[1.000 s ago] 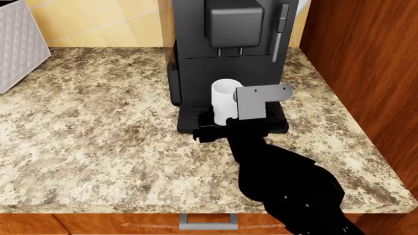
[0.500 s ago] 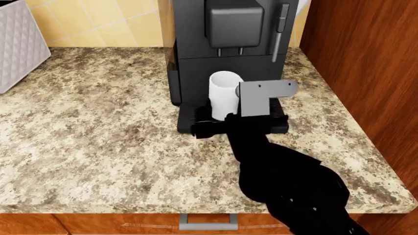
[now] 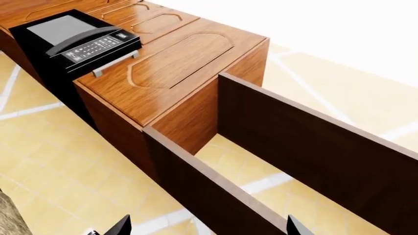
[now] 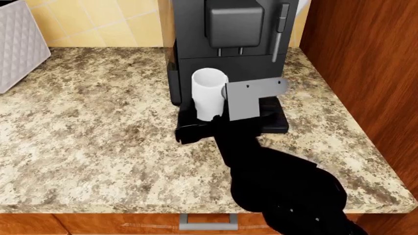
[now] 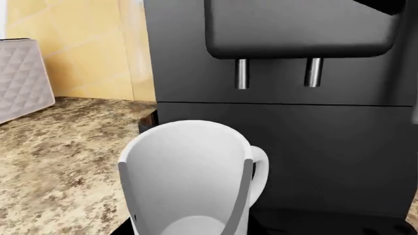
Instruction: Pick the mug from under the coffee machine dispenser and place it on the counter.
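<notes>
Mug [image 4: 208,94] shifted left in right gripper [image 4: 219,117]; toaster [image 4: 19,44] far

The counter [image 4: 98,137], speckled beige-and-brown with a thick rounded front edge, carries the coffee machine dispenser [image 4: 228,44] at its back edge toward the right end, the slotted drip tray projecting forward. A white quilted-pattern toaster [image 4: 19,44] stands at the back left corner. The right end abuts a reddish-brown wooden panel [image 4: 365,73].
</notes>
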Tool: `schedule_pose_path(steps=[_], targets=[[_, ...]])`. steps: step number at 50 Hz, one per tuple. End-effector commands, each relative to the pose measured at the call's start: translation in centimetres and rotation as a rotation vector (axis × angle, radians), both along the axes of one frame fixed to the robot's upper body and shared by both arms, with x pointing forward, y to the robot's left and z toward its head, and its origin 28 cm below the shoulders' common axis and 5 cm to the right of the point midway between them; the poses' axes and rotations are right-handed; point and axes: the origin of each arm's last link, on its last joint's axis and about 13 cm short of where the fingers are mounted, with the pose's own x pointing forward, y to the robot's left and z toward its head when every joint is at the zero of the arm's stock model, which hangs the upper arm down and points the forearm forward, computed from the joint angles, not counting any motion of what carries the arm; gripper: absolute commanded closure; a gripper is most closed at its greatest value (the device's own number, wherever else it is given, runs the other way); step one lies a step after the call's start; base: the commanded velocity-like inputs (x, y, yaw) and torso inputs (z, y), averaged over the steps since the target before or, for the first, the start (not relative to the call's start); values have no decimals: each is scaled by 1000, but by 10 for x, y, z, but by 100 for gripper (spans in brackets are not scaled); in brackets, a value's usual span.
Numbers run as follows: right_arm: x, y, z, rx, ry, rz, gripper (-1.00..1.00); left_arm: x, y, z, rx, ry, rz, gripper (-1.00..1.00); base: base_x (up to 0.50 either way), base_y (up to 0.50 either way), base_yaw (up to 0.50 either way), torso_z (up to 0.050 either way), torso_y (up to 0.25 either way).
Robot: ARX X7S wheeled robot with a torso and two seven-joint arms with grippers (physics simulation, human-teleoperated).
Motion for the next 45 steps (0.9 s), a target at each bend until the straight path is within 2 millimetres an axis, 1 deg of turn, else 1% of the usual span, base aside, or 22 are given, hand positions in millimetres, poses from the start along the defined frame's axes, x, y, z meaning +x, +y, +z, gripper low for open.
schedule_pose_path(steps=[1,13,22,32,39,45], targets=[[-13,7,10,5,-44,61,100,0,0,0,-2,-2,1,-100,0,0,0,0,0],[-31,20,12,1,-63,156,100,0,0,-1,-4,-3,3,-100,0,0,0,0,0],[-43,27,9,-10,-59,217,100,0,1,0,-5,-4,6,-100,0,0,0,0,0],[-50,34,2,-7,-45,263,100,0,1,0,-5,-3,6,-100,0,0,0,0,1],[-51,37,-6,-12,-27,280,100,-2,1,-1,-7,-5,8,-100,0,0,0,0,0],[-52,38,-8,-16,-20,288,100,-2,1,-1,-8,-4,8,-100,0,0,0,0,0]])
